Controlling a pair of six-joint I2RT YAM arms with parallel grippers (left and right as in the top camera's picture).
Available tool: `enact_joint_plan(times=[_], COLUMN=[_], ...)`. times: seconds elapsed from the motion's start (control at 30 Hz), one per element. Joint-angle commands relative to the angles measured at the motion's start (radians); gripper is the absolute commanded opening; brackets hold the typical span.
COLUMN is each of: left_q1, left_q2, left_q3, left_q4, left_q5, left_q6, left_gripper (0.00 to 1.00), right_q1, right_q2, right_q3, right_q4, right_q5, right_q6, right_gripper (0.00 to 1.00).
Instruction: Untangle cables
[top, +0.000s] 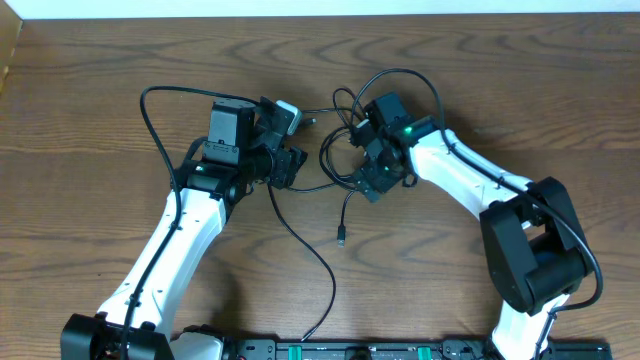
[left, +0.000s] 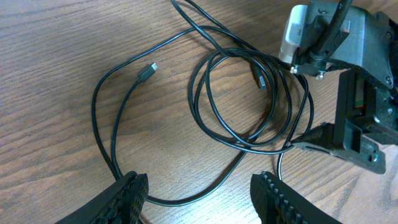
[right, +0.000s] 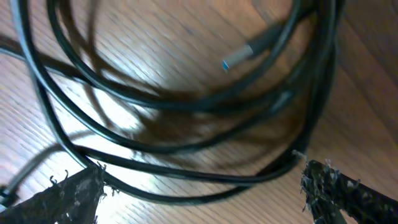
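Several thin black cables lie in a tangle of loops on the wooden table between my two grippers. No white cable shows. In the left wrist view the loops lie ahead, with one small plug to the left and another inside the loops. My left gripper is open, and one black strand runs on the table between its fingers. My right gripper is open low over the loops, which pass between its fingers. A plug with a blue tip lies beyond.
My left gripper and right gripper face each other closely across the tangle. One cable end trails toward the front. A long black cord runs to the front edge. The right gripper's body stands right of the loops.
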Motion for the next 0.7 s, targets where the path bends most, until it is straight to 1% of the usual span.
enact_joint_plan(times=[0.0, 0.13, 0.2, 0.3, 0.47, 0.5, 0.6, 0.67], left_q1=[-0.002, -0.003, -0.003, -0.003, -0.003, -0.003, -0.003, -0.003], left_q2=[0.010, 0.010, 0.010, 0.010, 0.010, 0.010, 0.010, 0.010], left_q3=[0.002, 0.002, 0.002, 0.002, 0.002, 0.002, 0.002, 0.002], left_q4=[-0.003, -0.008, -0.013, -0.014, -0.014, -0.014, -0.014, -0.014], left_q5=[-0.005, -0.005, -0.005, -0.005, -0.005, -0.005, -0.005, -0.005], left_q6=[0.004, -0.002, -0.002, -0.002, -0.002, -0.002, -0.002, -0.002], left_gripper=[0.58, 0.58, 0.58, 0.58, 0.58, 0.58, 0.58, 0.58], right_q1=[0.009, 0.008, 0.008, 0.008, 0.016, 0.019, 0.027, 0.028], right_q2=[0.003, 0.005, 0.005, 0.005, 0.010, 0.019, 0.037, 0.052], right_q3=[0.008, 0.008, 0.008, 0.008, 0.006, 0.006, 0.006, 0.006], right_q4=[0.028, 0.080, 0.097, 0.101, 0.122, 0.134, 0.161, 0.167], right_q5=[-0.003, 0.091, 0.142, 0.148, 0.161, 0.168, 0.193, 0.200], right_q6=[0.087, 0.229, 0.351, 0.527, 0.753, 0.782, 0.851, 0.895], right_gripper=[0.99, 0.99, 0.99, 0.99, 0.98, 0.96, 0.85, 0.74])
